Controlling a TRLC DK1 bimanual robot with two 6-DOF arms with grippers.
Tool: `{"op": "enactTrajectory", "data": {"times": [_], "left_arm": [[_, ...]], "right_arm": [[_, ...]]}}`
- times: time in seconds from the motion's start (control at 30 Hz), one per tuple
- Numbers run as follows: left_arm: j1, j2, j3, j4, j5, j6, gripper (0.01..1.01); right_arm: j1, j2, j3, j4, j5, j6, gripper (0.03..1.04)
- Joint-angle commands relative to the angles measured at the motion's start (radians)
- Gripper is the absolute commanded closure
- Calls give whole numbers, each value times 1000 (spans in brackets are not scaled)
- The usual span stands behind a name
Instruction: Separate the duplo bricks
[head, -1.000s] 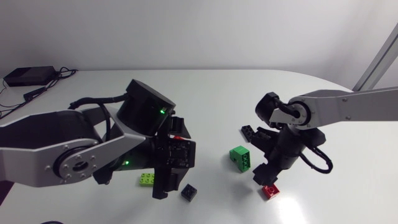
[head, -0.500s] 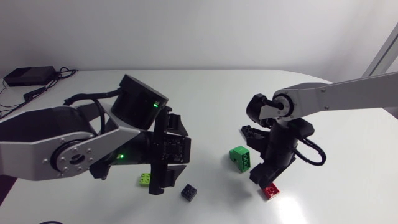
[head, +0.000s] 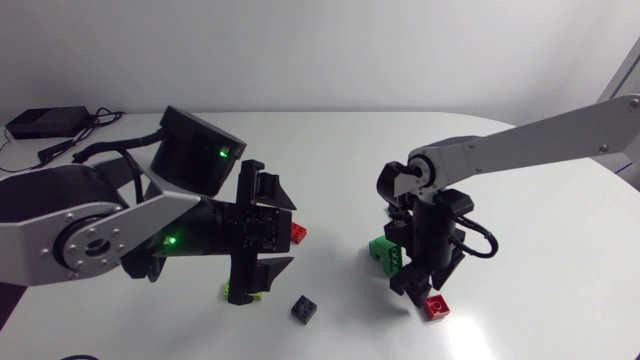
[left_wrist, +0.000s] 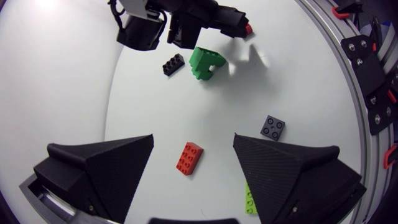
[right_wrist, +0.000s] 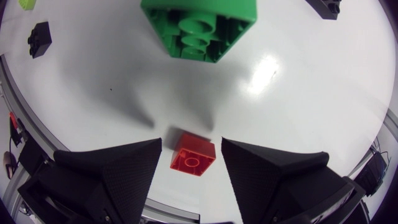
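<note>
Green stack (right_wrist: 199, 28) | right gripper (right_wrist: 191, 146) just beside it, fingers apart | left gripper (left_wrist: 193, 138) well apart from it, fingers spread | right one judged nearer.

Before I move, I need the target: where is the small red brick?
In the head view's right half, the small red brick lies under the right gripper, next to the green brick; the right wrist view shows it between the open jaws.
</note>
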Motion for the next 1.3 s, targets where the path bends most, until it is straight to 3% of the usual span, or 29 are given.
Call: {"op": "enactTrajectory", "data": {"times": [0.0, 0.23, 1.0, 1.13, 1.27], "left_arm": [[16, -17, -35, 17, 20, 34, 139], [60, -13, -49, 54, 68, 49, 139], [67, 17, -40, 86, 97, 58, 139], [67, 15, -41, 86, 99, 60, 139], [62, 17, -34, 89, 99, 57, 139]], "right_arm": [[-3, 43, 47, -42, 13, 25, 362], [-12, 70, 87, -97, 26, 33, 362], [-43, 50, 12, -91, -20, 31, 366], [-44, 58, 13, -90, -24, 34, 454], [-50, 58, 9, -90, -23, 34, 607]]}}
